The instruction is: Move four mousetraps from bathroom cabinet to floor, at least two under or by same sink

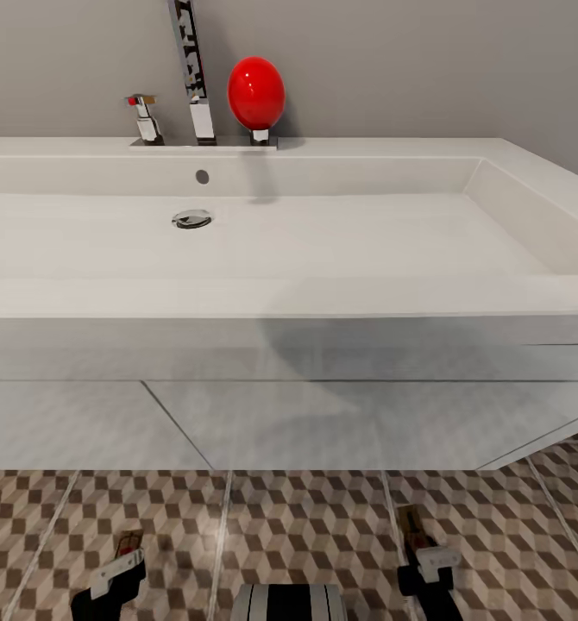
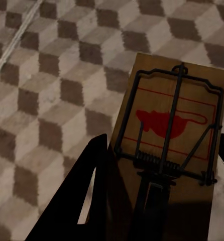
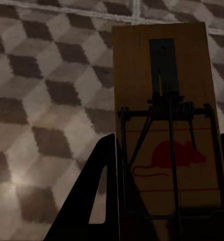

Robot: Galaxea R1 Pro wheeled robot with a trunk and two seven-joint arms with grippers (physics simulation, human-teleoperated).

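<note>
Left wrist view shows the left hand (image 2: 159,201) with its dark fingers either side of a mousetrap (image 2: 170,125), pinching the tan board by its edges above the cube-patterned bathroom floor (image 2: 41,100); the right wrist view shows the same for the right hand (image 3: 164,201), which grips a second mousetrap (image 3: 164,120) with the red mouse print facing the camera. In the head view both hands sit low at the bottom edge, the left hand (image 1: 116,578) and right hand (image 1: 427,569) each with a trap end poking forward, just in front of the wide white sink (image 1: 323,297) that fills the frame beyond them. My judgement is that two traps are carried to the right spot but not yet set down, since neither board seems to lie flat on the tiles, though the angle makes that hard to be sure of. The space under the sink is hidden by its pale front panel, so whether other traps lie there cannot be told, and the hands are cut off by the frame edge.
</note>
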